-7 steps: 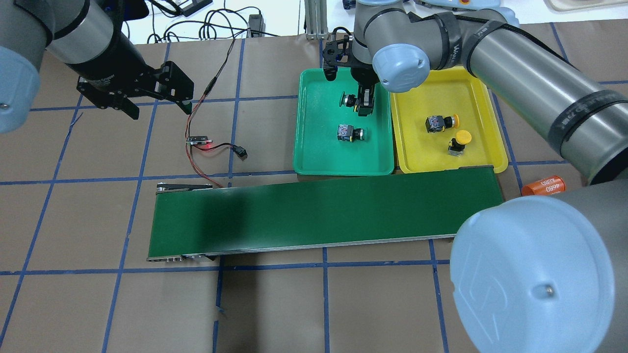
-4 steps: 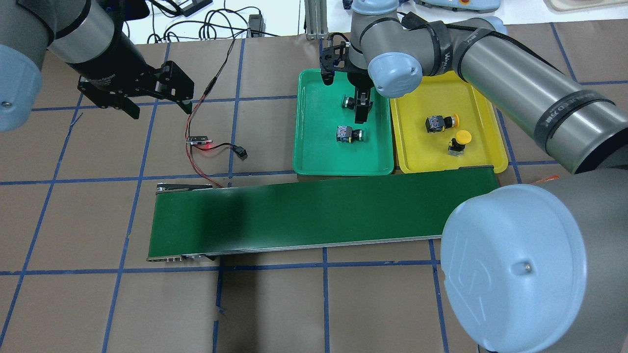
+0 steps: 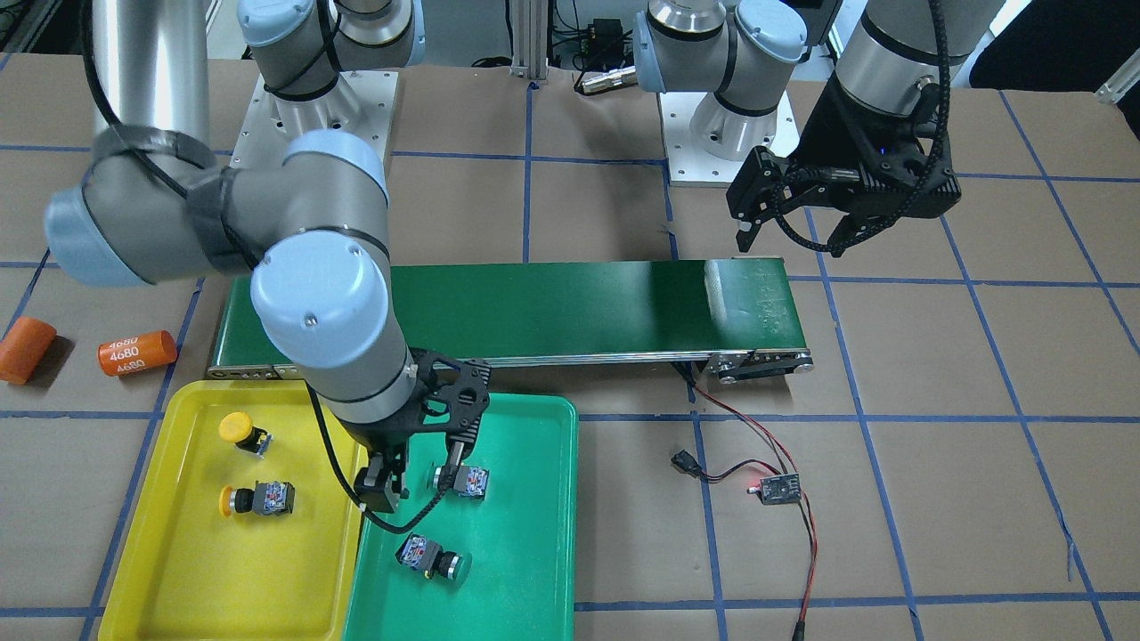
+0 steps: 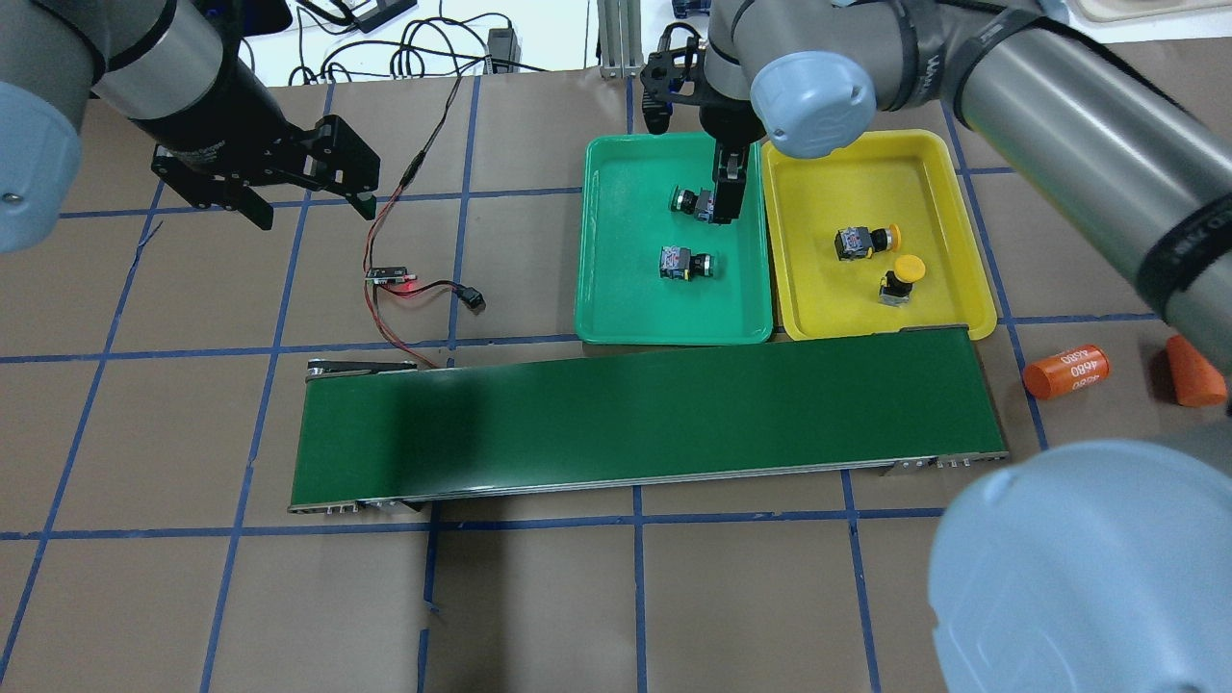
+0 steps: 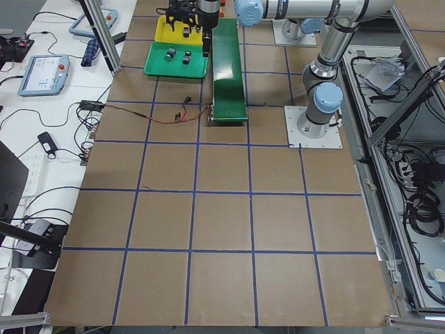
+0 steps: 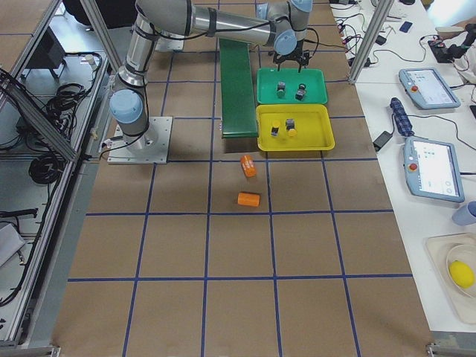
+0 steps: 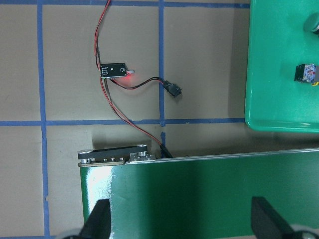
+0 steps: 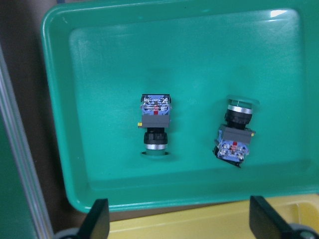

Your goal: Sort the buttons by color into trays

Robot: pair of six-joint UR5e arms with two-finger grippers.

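Observation:
Two green buttons [image 4: 685, 200] [image 4: 683, 262] lie on their sides in the green tray [image 4: 626, 308]. They also show in the right wrist view [image 8: 235, 134] [image 8: 155, 124]. Two yellow buttons [image 4: 866, 241] [image 4: 902, 277] lie in the yellow tray [image 4: 924, 173]. My right gripper [image 4: 695, 159] hovers open and empty above the green tray's far right part, one finger beside the far green button. My left gripper [image 4: 313, 214] is open and empty, well to the left over the table.
A long dark-green conveyor belt [image 4: 635, 414] lies in front of the trays. A small sensor board with red and black wires [image 4: 390, 274] lies left of the green tray. Two orange cylinders [image 4: 1065, 371] [image 4: 1195, 371] lie right of the belt.
My right gripper has risen slightly over the green tray, opening wide. Its elbow swung right, uncovering the orange cylinders. Buttons and left arm have not moved.

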